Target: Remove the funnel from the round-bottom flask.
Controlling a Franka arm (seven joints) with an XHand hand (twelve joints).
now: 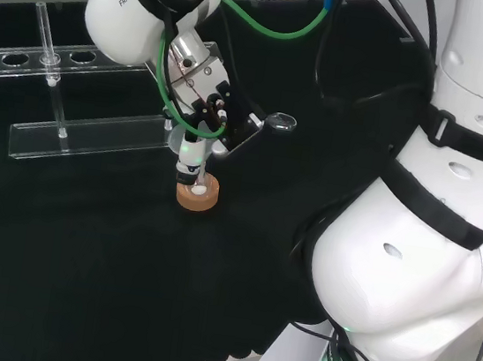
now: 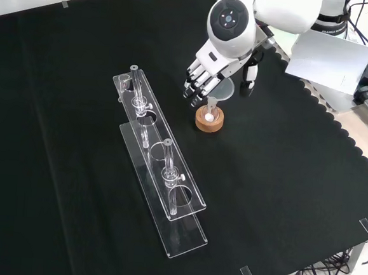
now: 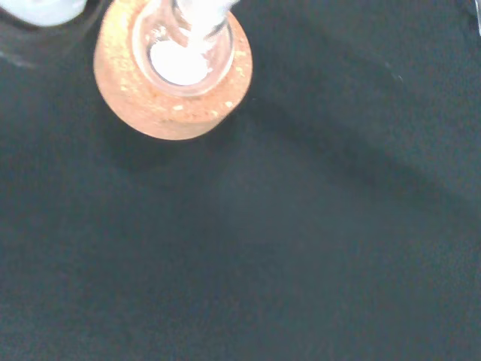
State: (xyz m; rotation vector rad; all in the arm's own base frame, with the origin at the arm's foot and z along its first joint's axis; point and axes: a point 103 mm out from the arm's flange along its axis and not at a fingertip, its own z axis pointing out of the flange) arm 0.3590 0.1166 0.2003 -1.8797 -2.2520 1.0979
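While the round-bottom flask (image 2: pixel 209 116) sits in its cork ring (image 2: pixel 209 122) near the cloth's far side in front view, the funnel (image 2: pixel 220 89) is still in its neck — stem down, clear cone up. Ring's there prob. to keep the round base from rolling. Hand (image 2: pixel 205 72) hangs over the funnel w/ fingers (image 2: pixel 194 84) bent down just left of the cone and thumb (image 2: pixel 247 79) at right; whether they touch the glass, can't tell — looks like a grasp not yet closed. Wrist view looks down on flask and ring, something white at the flask's bottom. Nearby: clear tube rack (image 2: pixel 159 167) w/ tubes, left of the flask in front view, apart from it — likely no obstacle if the funnel goes straight up.
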